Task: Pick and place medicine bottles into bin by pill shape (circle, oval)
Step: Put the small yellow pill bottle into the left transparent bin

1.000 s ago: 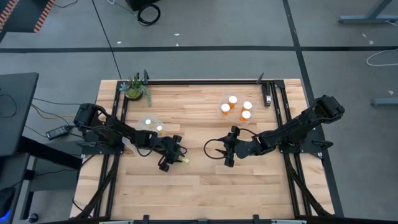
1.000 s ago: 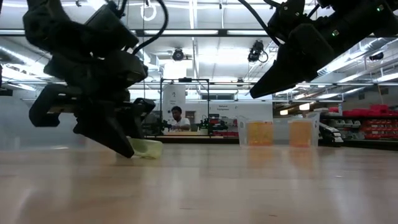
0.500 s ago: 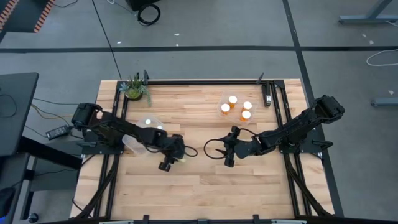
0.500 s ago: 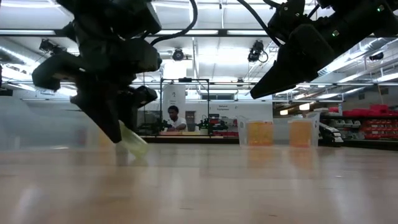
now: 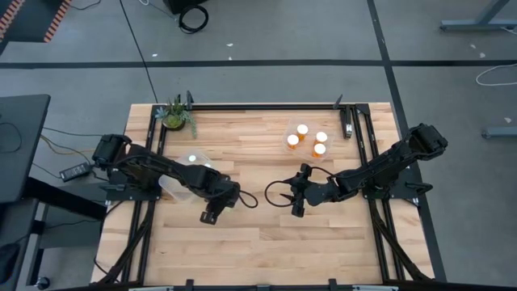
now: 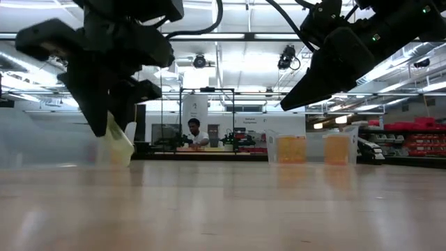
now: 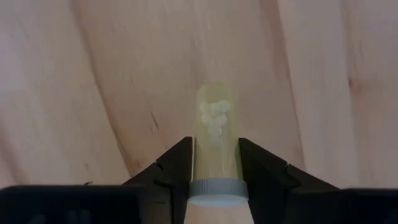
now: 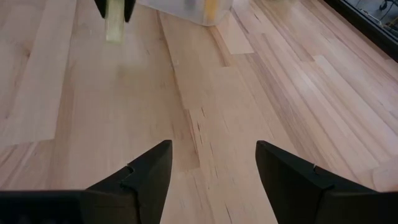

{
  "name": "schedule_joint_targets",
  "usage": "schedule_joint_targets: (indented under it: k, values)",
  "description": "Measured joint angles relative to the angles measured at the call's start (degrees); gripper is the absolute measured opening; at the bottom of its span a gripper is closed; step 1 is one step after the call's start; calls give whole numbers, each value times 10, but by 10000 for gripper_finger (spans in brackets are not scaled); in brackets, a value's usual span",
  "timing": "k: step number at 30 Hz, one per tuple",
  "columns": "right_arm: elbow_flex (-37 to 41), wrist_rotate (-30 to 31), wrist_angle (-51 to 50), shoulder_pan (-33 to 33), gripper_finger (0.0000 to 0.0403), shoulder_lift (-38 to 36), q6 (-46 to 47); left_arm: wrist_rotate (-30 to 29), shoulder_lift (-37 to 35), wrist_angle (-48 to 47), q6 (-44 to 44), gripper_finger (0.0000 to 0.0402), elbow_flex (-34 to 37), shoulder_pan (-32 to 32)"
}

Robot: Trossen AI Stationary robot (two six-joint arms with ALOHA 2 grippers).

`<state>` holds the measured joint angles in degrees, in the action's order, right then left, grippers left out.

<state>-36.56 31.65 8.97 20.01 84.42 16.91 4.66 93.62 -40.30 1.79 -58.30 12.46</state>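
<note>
Lifted clear of the table point(image 5: 266, 242) since earlier: pale yellow pill bottle point(image 7: 215, 146), light, slick, rigid, pinched below its cap in left gripper point(image 7: 214, 168). Right gripper point(image 8: 211, 165) wide, empty, mid-table.

Bottle point(image 7: 216, 140) between left gripper point(image 7: 214, 171) fingers, above table point(image 5: 266, 242); right gripper point(image 8: 211, 171) opposite.

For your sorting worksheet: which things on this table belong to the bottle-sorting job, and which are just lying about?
Job:
- pale yellow-green pill bottle held by left gripper
- clear plastic bin of orange white-capped bottles
- clear bin near the left arm
- open right gripper

Lying about:
- small green potted plant
</note>
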Motion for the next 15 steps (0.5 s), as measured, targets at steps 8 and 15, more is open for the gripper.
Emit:
schedule_joint_targets:
  k: [8, 15]
  values:
    - [0, 0, 0, 0, 239, 0, 0, 0, 0, -137, -43, 120, -63, 3]
    - [0, 0, 0, 0, 239, 0, -4, 0, 0, -240, -73, 136, -101, 3]
